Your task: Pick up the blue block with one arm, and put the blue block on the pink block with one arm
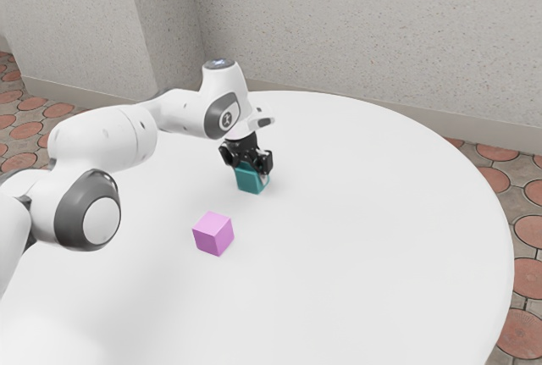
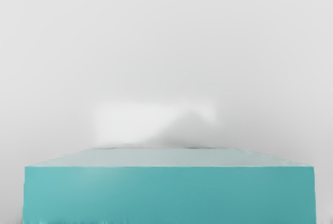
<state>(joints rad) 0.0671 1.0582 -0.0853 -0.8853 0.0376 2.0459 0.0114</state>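
The blue block (image 1: 249,181), teal in colour, rests on the white round table (image 1: 364,212) near its middle. My gripper (image 1: 251,177) is lowered over it from above, with the black hand just on top and the fingers down along two opposite sides; it is shut on the block. In the wrist view the blue block (image 2: 169,193) sits large and close right under the hand. The pink block (image 1: 212,233) lies on the table apart from it, nearer the front edge and toward the exterior view's left.
The arm's white links (image 1: 110,141) stretch in from the exterior view's left, above the table behind the pink block. The table's rim (image 1: 505,238) curves along the exterior view's right, with a tiled floor (image 1: 525,204) beyond it.
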